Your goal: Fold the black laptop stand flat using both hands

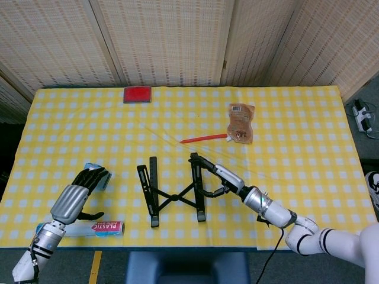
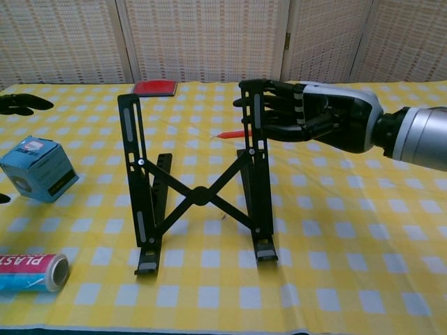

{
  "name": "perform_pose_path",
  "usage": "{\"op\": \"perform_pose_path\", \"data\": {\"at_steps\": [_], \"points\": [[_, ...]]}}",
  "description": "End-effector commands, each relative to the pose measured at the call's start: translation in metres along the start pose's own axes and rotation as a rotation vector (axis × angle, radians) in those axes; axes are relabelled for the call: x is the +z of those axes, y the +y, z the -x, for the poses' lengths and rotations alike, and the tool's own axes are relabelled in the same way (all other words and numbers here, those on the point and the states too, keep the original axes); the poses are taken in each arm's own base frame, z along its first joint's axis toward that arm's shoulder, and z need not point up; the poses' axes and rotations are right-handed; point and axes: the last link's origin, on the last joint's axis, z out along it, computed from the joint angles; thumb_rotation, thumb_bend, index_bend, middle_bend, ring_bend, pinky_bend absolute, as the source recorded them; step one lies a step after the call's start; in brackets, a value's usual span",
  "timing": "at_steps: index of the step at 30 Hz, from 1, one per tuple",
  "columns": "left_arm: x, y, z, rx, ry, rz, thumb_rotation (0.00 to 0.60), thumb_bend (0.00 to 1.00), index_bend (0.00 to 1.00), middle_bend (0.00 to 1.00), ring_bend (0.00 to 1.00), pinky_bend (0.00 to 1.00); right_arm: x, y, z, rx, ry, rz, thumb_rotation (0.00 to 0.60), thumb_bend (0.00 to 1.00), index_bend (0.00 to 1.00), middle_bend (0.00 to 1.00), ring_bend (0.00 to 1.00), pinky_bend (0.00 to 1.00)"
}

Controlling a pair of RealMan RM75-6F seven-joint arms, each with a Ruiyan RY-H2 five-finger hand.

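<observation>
The black laptop stand point(image 2: 199, 188) stands unfolded near the table's point(image 1: 308, 177) front edge. The right hand point(image 2: 307, 115) grips its right upright rail; the left hand point(image 1: 80, 192) hovers open, fingers spread, holding nothing, left of it.

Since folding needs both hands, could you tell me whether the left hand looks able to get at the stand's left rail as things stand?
Probably yes. The left hand hovers open over the blue box, and nothing lies between it and the left rail of the laptop stand.
</observation>
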Motion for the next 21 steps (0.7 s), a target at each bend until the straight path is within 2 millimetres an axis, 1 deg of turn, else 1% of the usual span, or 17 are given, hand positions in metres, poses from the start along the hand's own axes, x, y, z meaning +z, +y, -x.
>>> {"op": "perform_pose_path", "data": {"at_steps": [1,4,9,15,21], "points": [[0.002,0.006,0.007,-0.027,-0.03,0.012,0.6,0.12,0.01,0.08,0.1,0.0,-0.017,-0.001,0.006,-0.003,-0.061,-0.065,0.6,0.4,0.03,0.12,0.14,0.0],[0.003,0.013,0.013,-0.054,-0.054,0.025,0.6,0.12,0.01,0.08,0.1,0.0,-0.028,-0.002,0.011,-0.009,-0.087,-0.085,0.6,0.4,0.03,0.13,0.14,0.0],[0.009,0.03,0.026,-0.115,-0.087,0.062,0.6,0.12,0.01,0.09,0.1,0.0,-0.043,-0.002,0.021,-0.023,-0.12,-0.106,0.6,0.4,0.03,0.13,0.14,0.0],[0.023,0.049,0.037,-0.158,-0.092,0.093,0.6,0.13,0.0,0.09,0.1,0.0,-0.053,-0.002,0.028,-0.041,-0.135,-0.107,0.6,0.4,0.04,0.13,0.14,0.0],[0.033,0.065,0.051,-0.18,-0.124,0.12,0.6,0.13,0.0,0.09,0.11,0.0,-0.057,-0.002,0.029,-0.043,-0.129,-0.103,0.6,0.4,0.04,0.13,0.14,0.0]]}}
